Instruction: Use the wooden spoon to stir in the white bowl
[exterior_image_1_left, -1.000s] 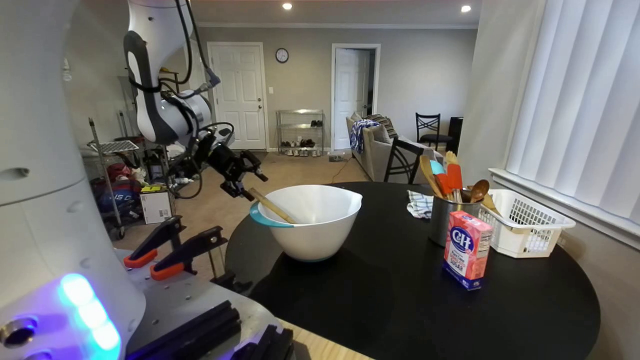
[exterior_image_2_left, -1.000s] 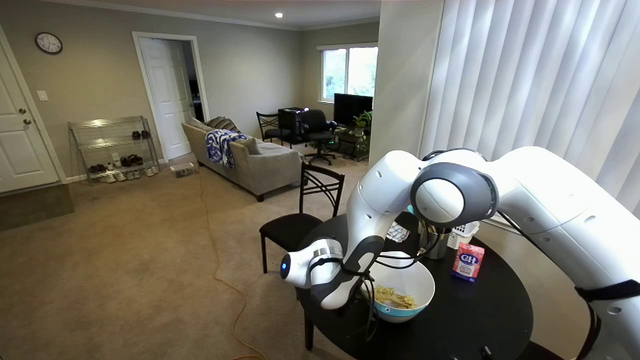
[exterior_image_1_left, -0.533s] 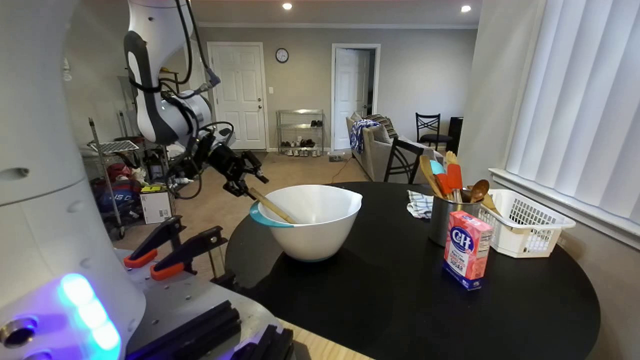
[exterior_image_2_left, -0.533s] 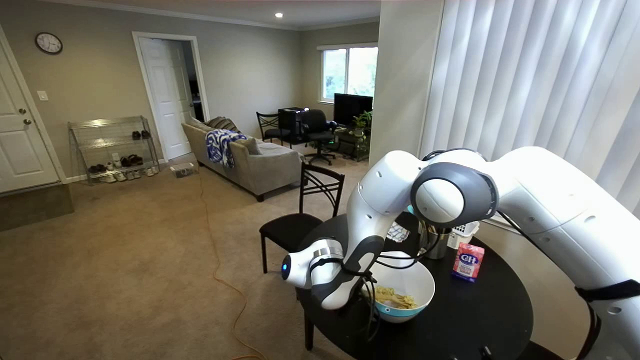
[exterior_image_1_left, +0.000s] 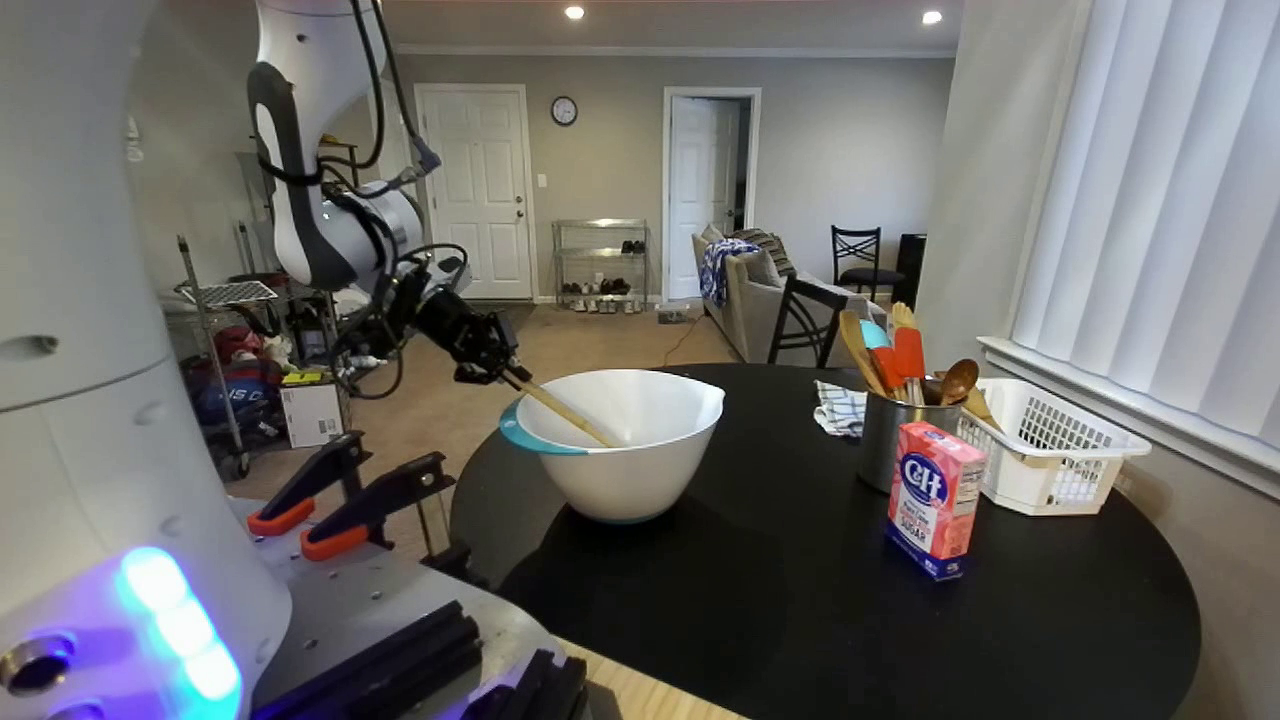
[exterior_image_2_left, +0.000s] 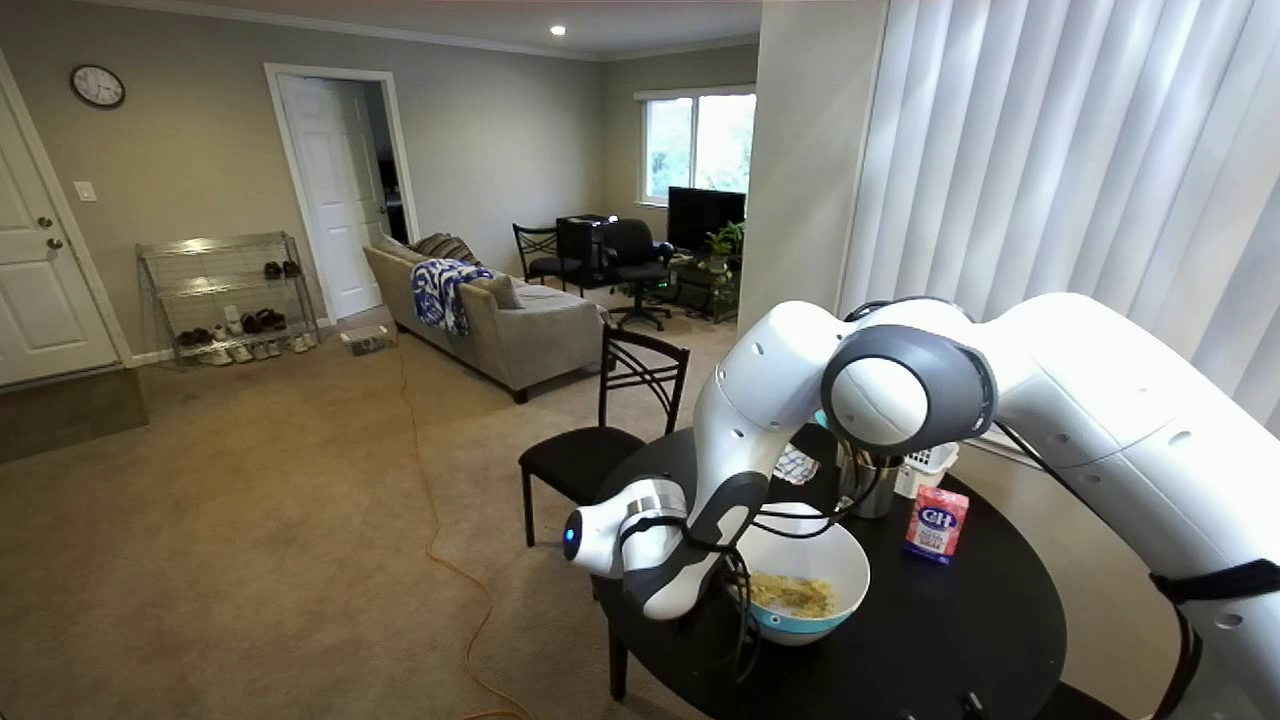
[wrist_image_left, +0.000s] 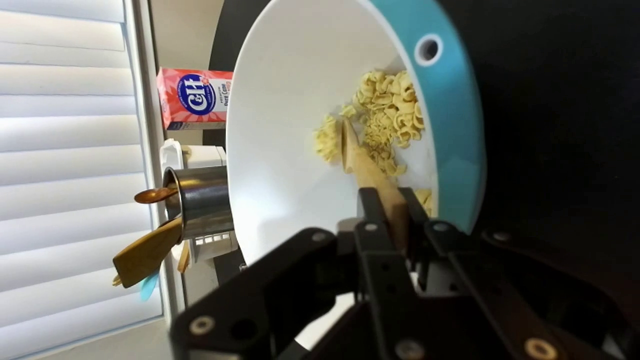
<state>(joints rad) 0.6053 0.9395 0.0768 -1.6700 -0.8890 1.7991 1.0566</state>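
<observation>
The wooden spoon (exterior_image_1_left: 565, 408) leans over the rim of the white bowl (exterior_image_1_left: 640, 475), its handle pointing up toward the arm. My gripper (wrist_image_left: 389, 191) is shut on that handle, with one finger on each side of it. In the wrist view the head of the spoon (wrist_image_left: 352, 147) rests down among yellow pasta shells (wrist_image_left: 387, 110) in the bowl (wrist_image_left: 290, 100). An exterior view shows the pasta (exterior_image_2_left: 800, 595) inside the bowl (exterior_image_2_left: 840, 560), while the arm hides the gripper there. Just outside the bowl's teal handle side, the gripper (exterior_image_1_left: 515, 372) hangs tilted downward.
The bowl stands near the edge of a round black table (exterior_image_1_left: 800, 620). A pink sugar box (exterior_image_1_left: 935, 500), a metal pot of utensils (exterior_image_1_left: 885, 450), a white slatted basket (exterior_image_1_left: 1050, 460) and a checked cloth (exterior_image_1_left: 840, 408) stand or lie beyond it.
My gripper's fingers have come together on the spoon's handle. The spoon has shifted slightly to the right in an exterior view. The bowl has stayed put, and the arm looks nearly still.
</observation>
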